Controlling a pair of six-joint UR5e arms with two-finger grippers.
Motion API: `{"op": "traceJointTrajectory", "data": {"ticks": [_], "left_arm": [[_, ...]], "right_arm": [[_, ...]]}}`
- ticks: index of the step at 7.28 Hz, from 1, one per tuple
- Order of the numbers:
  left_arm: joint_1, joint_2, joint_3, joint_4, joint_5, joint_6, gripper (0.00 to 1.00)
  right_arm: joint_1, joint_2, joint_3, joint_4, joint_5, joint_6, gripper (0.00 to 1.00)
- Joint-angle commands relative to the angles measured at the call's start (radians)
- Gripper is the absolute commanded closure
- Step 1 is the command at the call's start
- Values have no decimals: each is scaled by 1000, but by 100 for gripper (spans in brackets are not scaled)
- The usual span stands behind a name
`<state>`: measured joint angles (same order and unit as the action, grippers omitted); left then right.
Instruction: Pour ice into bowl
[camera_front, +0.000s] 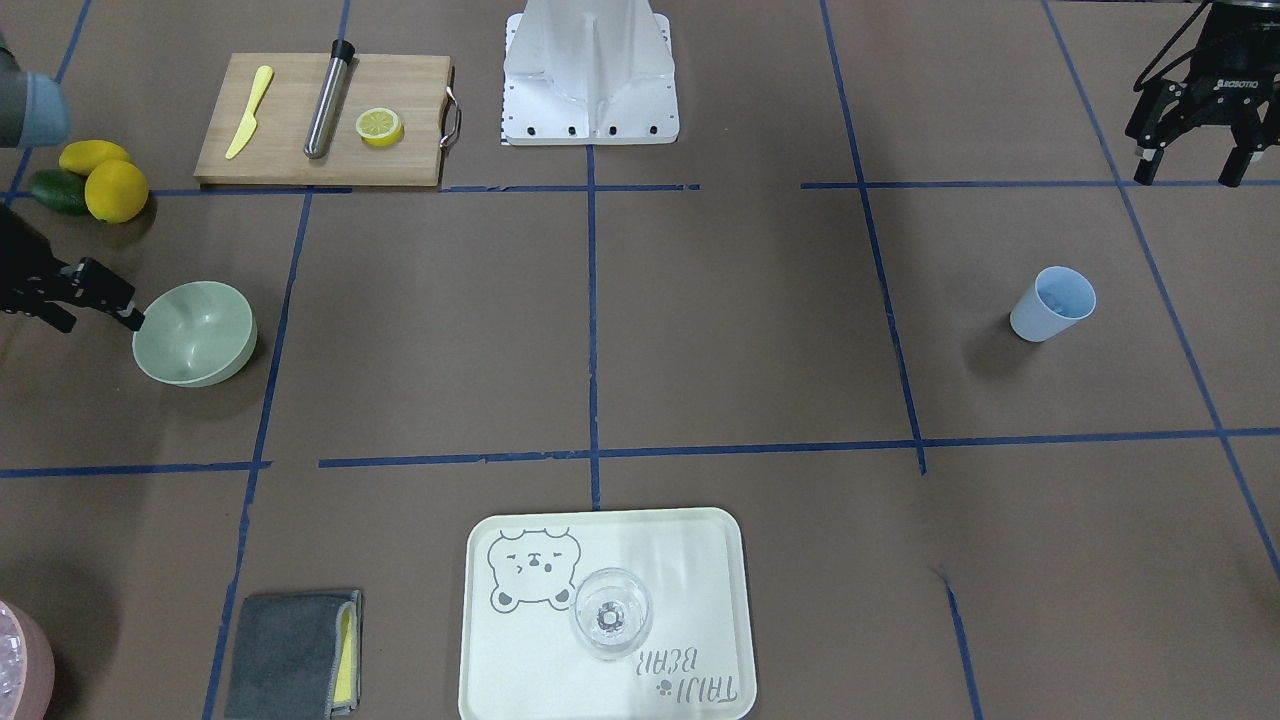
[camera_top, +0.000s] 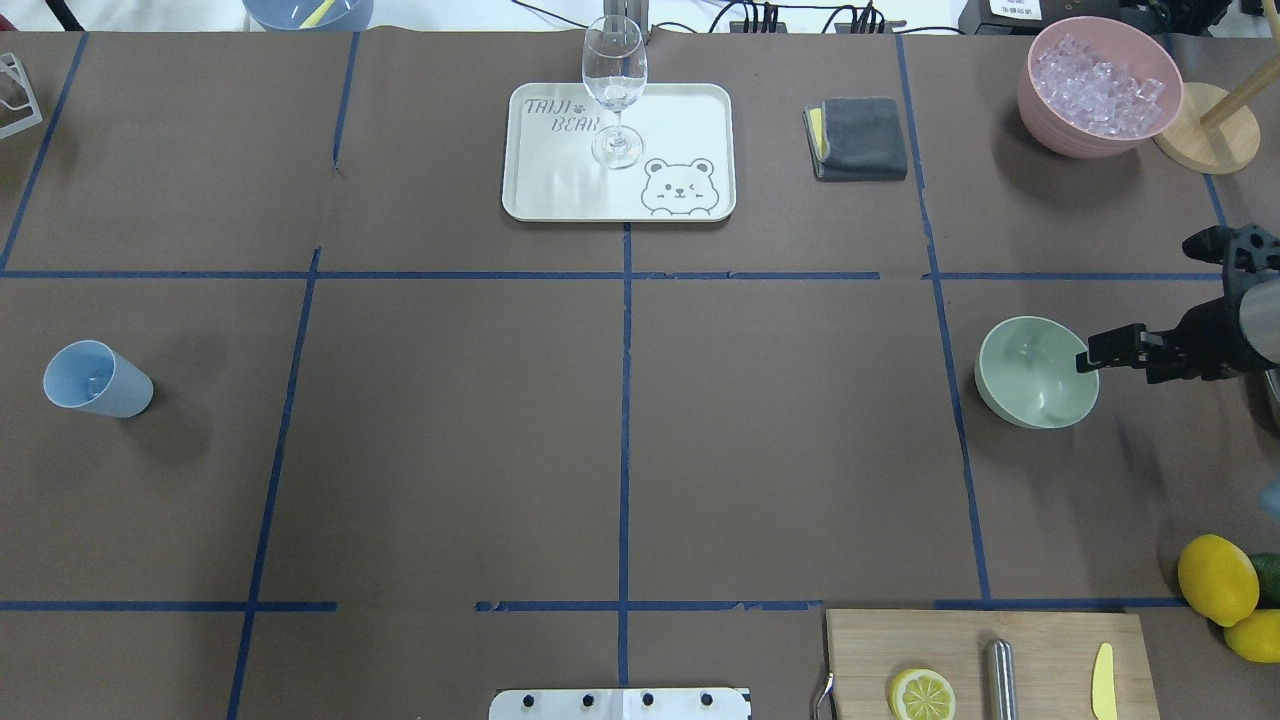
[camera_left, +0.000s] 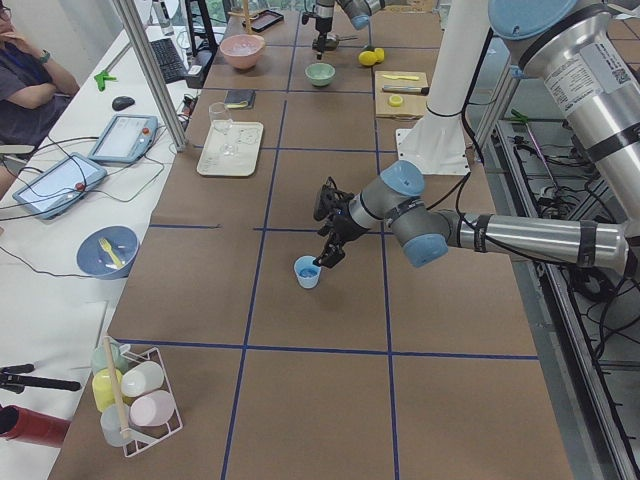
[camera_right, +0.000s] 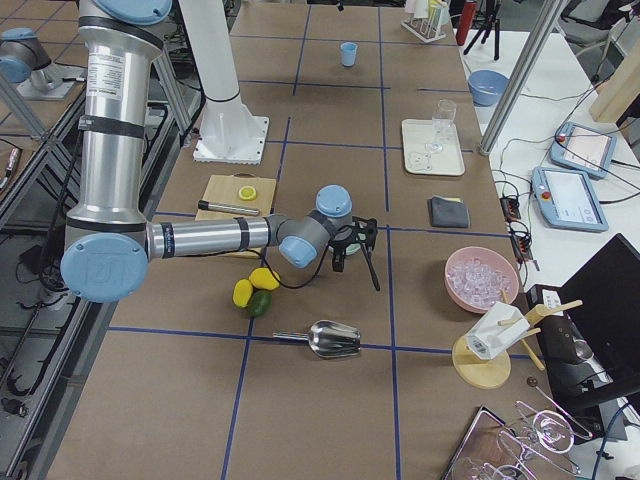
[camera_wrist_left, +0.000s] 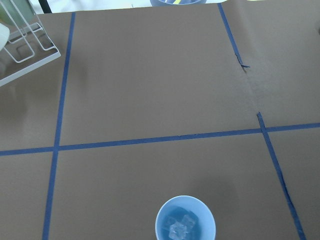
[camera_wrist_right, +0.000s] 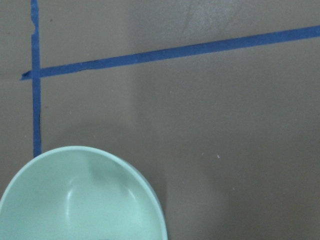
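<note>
The ice (camera_wrist_left: 180, 226) is a few small clear cubes inside the upright light-blue cup (camera_wrist_left: 185, 220), which also shows in the overhead view (camera_top: 95, 378) and the front view (camera_front: 1052, 303). My left gripper (camera_front: 1190, 172) is open and empty, hanging behind and above the cup. The pale sage-green bowl (camera_top: 1035, 372) stands empty on the table's other side (camera_front: 195, 332). My right gripper (camera_front: 98, 322) looks open, with one fingertip (camera_top: 1092, 357) at the bowl's rim and the other outside it. The right wrist view shows the bowl (camera_wrist_right: 80, 197) just below.
A pink bowl of ice (camera_top: 1100, 85) and a wooden stand (camera_top: 1205, 140) sit beyond the green bowl. A wine glass (camera_top: 614, 90) stands on a white tray (camera_top: 690, 120), beside a grey cloth (camera_top: 857, 137). A cutting board (camera_front: 290, 150), lemons (camera_front: 115, 190) and a metal scoop (camera_right: 335, 338) lie nearby.
</note>
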<state>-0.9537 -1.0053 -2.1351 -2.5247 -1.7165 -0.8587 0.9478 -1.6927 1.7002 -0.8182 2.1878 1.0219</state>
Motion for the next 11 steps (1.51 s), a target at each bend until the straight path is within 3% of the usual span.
{"op": "traceJointTrajectory", "data": {"ticks": [1,2,3,6,9,11], "left_arm": [[13,4,1,-3,8,-2,0],[15,2,4,-3,8,-3,0],[21,2,20,-5,9,-5,0],[80,-1,61,-65,53,-73,0],[405,0,61,-62,307,-358,0],[496,4,61,-59,400,-404,0]], "right_arm": [[-64,1,-4,8,-46,9,4],[-63,-5,-5,7,-39,9,68],[-63,-7,-5,8,-37,7,100],[-63,-7,1,8,-28,6,100],[-63,16,106,-50,62,53,100],[-96,221,144,-227,66,209,100]]}}
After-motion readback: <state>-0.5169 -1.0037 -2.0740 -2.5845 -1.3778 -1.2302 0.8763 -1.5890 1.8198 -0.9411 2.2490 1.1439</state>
